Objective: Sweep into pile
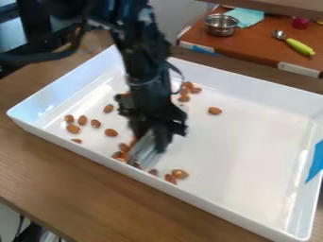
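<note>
The claw point(151, 141) is grasping a silvery tool point(146, 150) among almonds point(119, 155) by the near wall of the white tray point(246, 156), while 1 almond point(214, 110) is lying alone farther right

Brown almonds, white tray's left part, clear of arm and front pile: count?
7 brown oval almonds: one at the back, one by the front wall, one nearest the pile, four grouped leftward. Some may hide behind the black arm.
</note>
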Robot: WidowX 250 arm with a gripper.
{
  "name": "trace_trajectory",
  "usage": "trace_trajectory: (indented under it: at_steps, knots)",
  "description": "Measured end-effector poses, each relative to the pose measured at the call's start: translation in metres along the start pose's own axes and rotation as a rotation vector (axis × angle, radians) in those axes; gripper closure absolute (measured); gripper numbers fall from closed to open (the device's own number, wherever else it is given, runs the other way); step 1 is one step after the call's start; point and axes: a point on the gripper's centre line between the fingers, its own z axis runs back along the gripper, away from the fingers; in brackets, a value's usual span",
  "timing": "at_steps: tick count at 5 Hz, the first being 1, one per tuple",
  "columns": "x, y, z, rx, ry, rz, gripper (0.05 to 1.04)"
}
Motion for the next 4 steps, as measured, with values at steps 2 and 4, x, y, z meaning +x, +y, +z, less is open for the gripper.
trace_trajectory:
  at_steps: [2, 4]
  knots:
    - [0.003, 0.050, 0.000, 0.098, -0.063, -0.049, 0.705]
    - [-0.001, 0.114, 0.003, 0.251, -0.055, -0.062, 0.705]
